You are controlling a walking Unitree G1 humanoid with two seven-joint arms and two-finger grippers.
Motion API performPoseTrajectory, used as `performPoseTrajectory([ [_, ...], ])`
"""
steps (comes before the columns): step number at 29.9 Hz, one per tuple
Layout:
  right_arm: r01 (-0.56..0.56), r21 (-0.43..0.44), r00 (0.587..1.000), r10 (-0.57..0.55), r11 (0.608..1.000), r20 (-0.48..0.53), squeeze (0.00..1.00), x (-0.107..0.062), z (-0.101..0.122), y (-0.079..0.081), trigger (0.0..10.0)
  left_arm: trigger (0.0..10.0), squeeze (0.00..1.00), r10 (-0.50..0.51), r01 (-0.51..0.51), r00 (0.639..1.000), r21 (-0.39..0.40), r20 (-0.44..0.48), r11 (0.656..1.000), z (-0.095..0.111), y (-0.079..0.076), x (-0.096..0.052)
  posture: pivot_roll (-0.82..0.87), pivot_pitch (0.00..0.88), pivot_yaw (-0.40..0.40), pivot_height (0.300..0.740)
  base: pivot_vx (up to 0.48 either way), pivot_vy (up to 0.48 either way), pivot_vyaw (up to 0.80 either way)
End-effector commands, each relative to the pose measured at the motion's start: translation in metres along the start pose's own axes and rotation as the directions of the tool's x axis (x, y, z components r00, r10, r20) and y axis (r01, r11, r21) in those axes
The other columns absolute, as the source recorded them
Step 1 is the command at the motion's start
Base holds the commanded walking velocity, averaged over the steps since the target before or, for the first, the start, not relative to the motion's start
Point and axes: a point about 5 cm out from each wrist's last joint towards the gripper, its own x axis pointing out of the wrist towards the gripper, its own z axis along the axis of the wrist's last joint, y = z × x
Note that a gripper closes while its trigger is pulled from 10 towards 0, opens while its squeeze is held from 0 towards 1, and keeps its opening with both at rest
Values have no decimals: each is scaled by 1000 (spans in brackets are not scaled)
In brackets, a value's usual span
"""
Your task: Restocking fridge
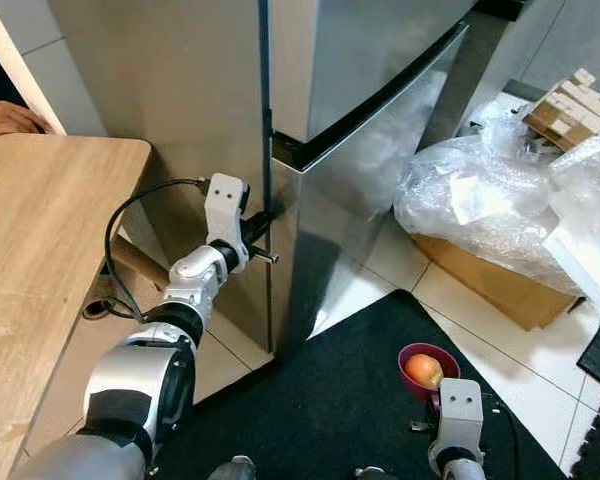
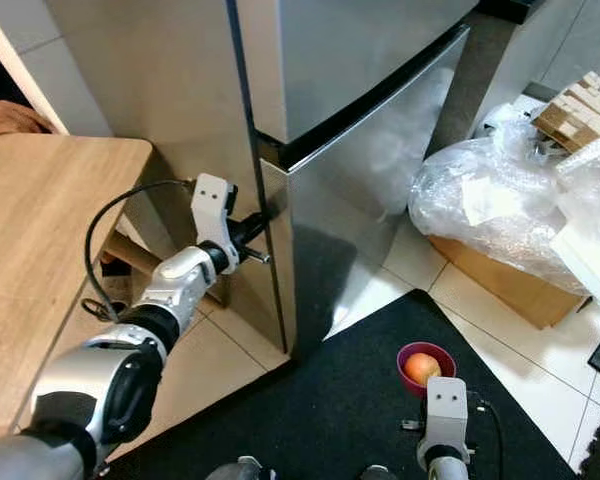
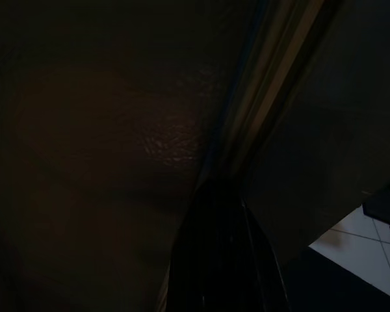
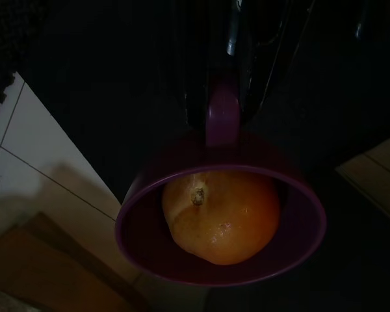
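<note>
left gripper at one fridge edge, jaws unclear; right gripper clamps one cup with one orange inside

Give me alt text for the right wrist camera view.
A purple cup holding an orange fruit hangs by its handle from the right gripper, above black mat and white floor tiles.

Left arm extended forward, left gripper fingers together, pointing ahead. Right gripper low, clamped on cup handle.
</note>
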Motion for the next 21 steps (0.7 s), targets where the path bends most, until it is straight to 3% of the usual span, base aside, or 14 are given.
performPoseTrajectory([
  [1, 25, 14, 1000, -25, 1000, 15, 0, -3, -1, -4, 10000, 10000, 0, -201, 203, 979, 33, -37, 979, -5, -45, 19, -163, 186, 23, 731, 0, 0, 0],
  [21, 28, 21, 999, -28, 999, 15, 0, -3, -2, -2, 10000, 10000, 0, -295, 296, 955, 39, -37, 954, -6, -71, 28, -163, 184, 30, 731, 0, 0, 0],
])
